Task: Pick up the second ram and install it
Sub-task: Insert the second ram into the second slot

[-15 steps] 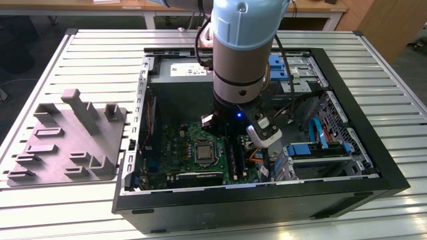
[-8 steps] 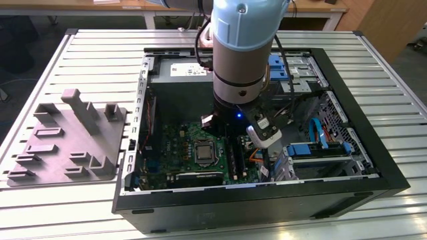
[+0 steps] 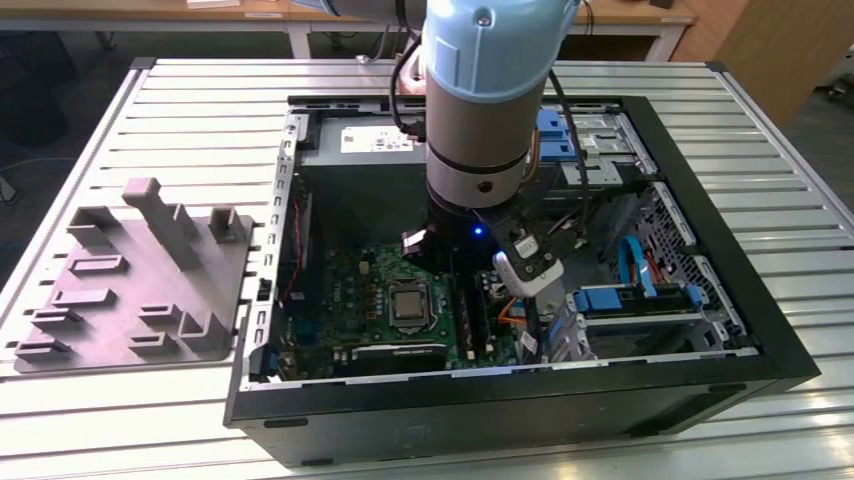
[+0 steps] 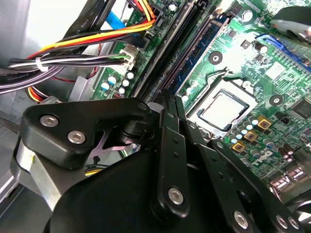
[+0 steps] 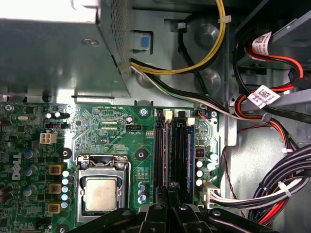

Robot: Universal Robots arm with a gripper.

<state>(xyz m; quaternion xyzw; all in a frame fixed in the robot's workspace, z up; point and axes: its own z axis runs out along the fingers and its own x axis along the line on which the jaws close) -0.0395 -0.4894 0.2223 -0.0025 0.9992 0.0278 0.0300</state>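
Observation:
My gripper (image 5: 171, 188) is deep inside the open computer case (image 3: 747, 300), over the green motherboard (image 5: 112, 131). Its fingers (image 4: 167, 116) are drawn together, shut on the second ram (image 5: 169, 150). The ram shows edge-on as a thin strip running away from the fingertips, lined up along one of the long black slot rails (image 5: 159, 150). Two rails over, another bluish-green memory stick (image 5: 190, 145) stands seated in its slot and appears again in the second wrist view (image 4: 204, 41). How deep the held ram sits in its rail is hidden.
The processor socket (image 5: 101, 191) lies beside the slot rails. Bundled cables (image 5: 272, 189) and a yellow-black wire loom (image 5: 194, 68) crowd the far side of the slots. The power supply box (image 5: 53, 53) stands close by. A grey parts fixture (image 3: 134, 280) rests outside the case at the exterior view's left.

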